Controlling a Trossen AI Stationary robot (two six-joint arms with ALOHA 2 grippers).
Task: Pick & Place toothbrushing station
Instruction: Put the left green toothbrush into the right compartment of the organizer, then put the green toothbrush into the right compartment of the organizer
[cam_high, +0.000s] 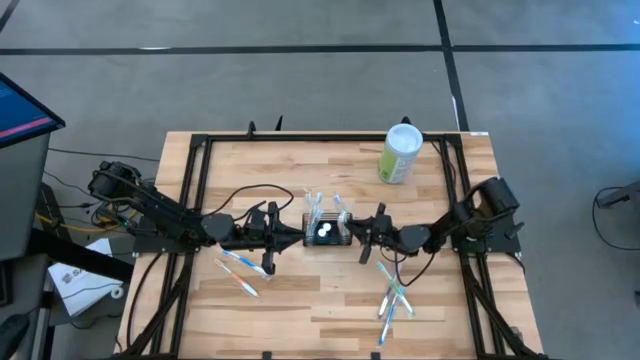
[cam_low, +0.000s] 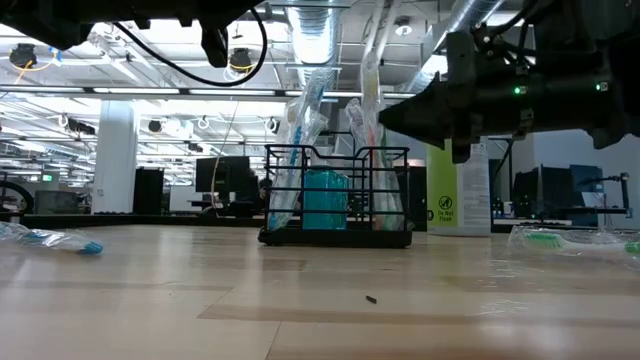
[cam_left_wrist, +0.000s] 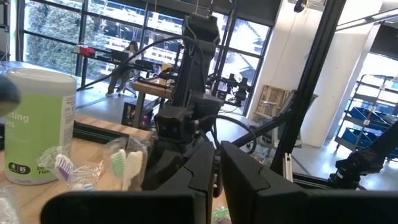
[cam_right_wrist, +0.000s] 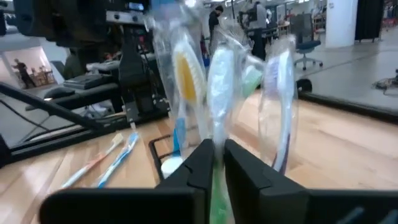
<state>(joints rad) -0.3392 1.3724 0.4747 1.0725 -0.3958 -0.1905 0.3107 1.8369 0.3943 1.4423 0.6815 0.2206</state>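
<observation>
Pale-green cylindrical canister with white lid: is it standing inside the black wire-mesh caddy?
No, the pale-green canister stands apart near the table's far edge, while the black wire-mesh caddy sits at the centre.

Both dark six-joint arms reached inward from opposite sides of the table, stretched low and nearly level, their wrists facing each other across the middle. The left gripper (cam_high: 296, 233) pointed toward the centre with its two dark fingers (cam_left_wrist: 205, 180) pressed almost together, only a thin slit between them. The right gripper (cam_high: 355, 234) mirrored it from the other side, its fingers (cam_right_wrist: 202, 163) parted by a narrow gap.
</observation>
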